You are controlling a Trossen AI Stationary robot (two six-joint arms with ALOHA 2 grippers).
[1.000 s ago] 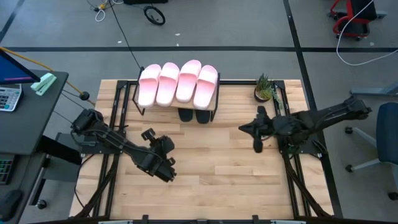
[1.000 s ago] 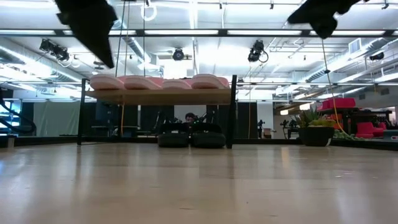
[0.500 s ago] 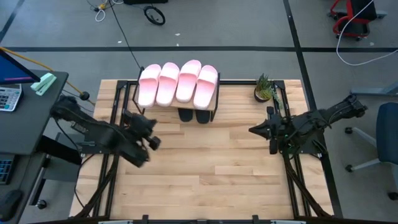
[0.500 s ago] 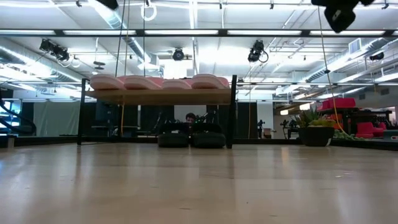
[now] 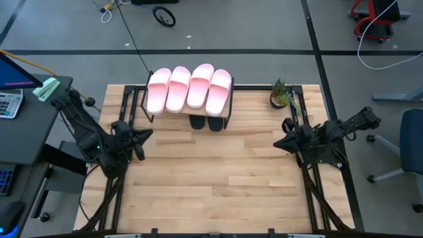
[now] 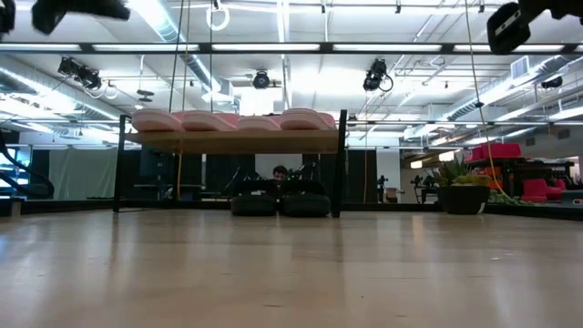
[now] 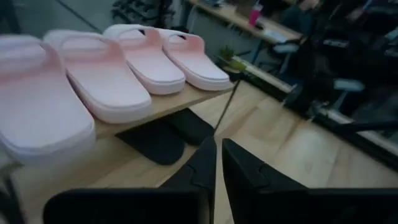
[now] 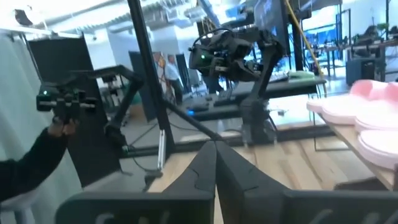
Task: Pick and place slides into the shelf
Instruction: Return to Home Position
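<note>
Four light pink slides (image 5: 189,88) lie side by side on the wooden plank top of the shelf (image 5: 228,106), soles down. Two black slides (image 5: 207,123) rest on the table under that plank. The low view shows the pink slides (image 6: 232,120) above and the black slides (image 6: 280,204) below. My left gripper (image 5: 144,137) hangs shut and empty near the table's left edge, pointing toward the shelf; its wrist view shows the fingers (image 7: 217,163) closed. My right gripper (image 5: 285,135) hangs shut and empty at the table's right edge; its fingers (image 8: 214,163) are closed.
A small potted plant (image 5: 281,94) stands at the table's far right corner, beside the shelf. A desk with a calculator (image 5: 9,104) sits left of the table. In the right wrist view a person's dark sleeve and hand (image 8: 37,149) show beyond the table.
My left arm has drawn back from the table's middle toward its left edge and risen. My right arm has pulled back toward the right edge. The slides and shelf have stayed where they were.
</note>
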